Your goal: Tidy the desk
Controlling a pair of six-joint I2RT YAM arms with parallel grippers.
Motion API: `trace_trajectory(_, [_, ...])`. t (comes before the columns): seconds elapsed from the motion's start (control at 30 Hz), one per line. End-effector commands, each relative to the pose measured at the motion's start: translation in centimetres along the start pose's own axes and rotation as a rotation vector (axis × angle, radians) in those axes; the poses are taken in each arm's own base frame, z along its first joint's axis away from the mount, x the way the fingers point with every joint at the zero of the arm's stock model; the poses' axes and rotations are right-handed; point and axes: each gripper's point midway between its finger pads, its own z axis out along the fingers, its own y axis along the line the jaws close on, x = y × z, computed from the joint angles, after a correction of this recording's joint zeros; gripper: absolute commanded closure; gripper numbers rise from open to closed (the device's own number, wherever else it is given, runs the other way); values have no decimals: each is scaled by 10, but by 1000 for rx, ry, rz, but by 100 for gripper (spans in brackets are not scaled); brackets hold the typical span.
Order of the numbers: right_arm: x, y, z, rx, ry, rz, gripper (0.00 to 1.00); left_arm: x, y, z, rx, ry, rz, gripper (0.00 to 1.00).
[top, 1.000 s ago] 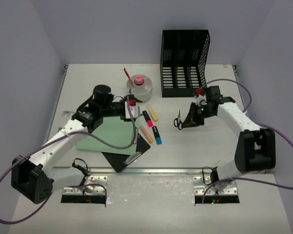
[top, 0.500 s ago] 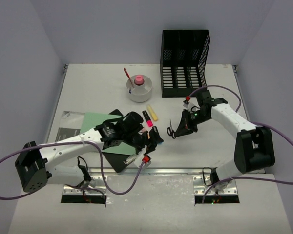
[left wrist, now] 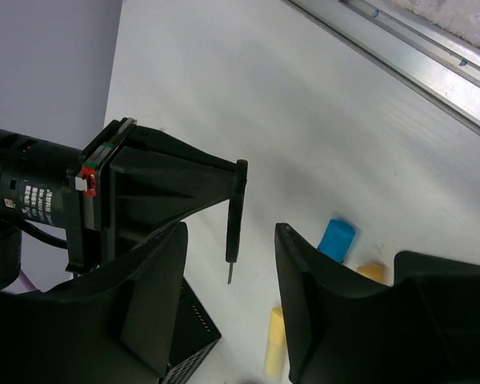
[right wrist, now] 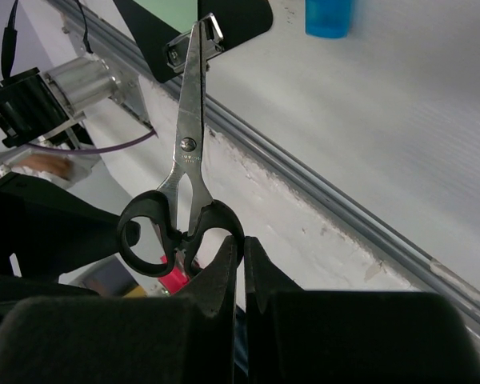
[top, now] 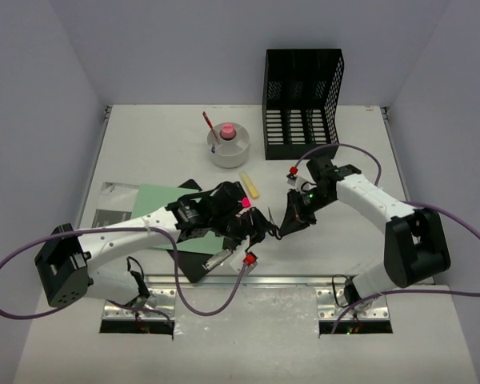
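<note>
Aloft, right tool [right wrist: 242, 244] pinching scissors [right wrist: 188, 144], desk [right wrist: 368, 120] beneath, left tool [left wrist: 230, 240] agape

Overhead above desk [top: 160, 136] (wrist views close)

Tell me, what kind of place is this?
Probably a robot test lab set up like an office desk. A white desk holds a black file rack and clipboard, the right gripper pinches scissors, and plain walls box it in.
</note>
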Motion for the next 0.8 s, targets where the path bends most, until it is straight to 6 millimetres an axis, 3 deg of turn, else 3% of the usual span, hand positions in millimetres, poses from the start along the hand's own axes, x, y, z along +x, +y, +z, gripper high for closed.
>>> trace_trajectory(0.0, [-1,13,-4,-24,-11,-45,99,-7,18,3,-33,-30,59,55])
trace_trajectory(0.3, [0,19,-4,-45,4,-31,99,-5,21,14,-5,-40,70,65])
trace_trajectory(0.43, [2,22,-5,-56,6,-36,99,-2,17,19,11,-30,79,76])
trace_trajectory(0.77, [5,32,-8,-96,7,-59,99,-2,14,23,27,-23,76,92])
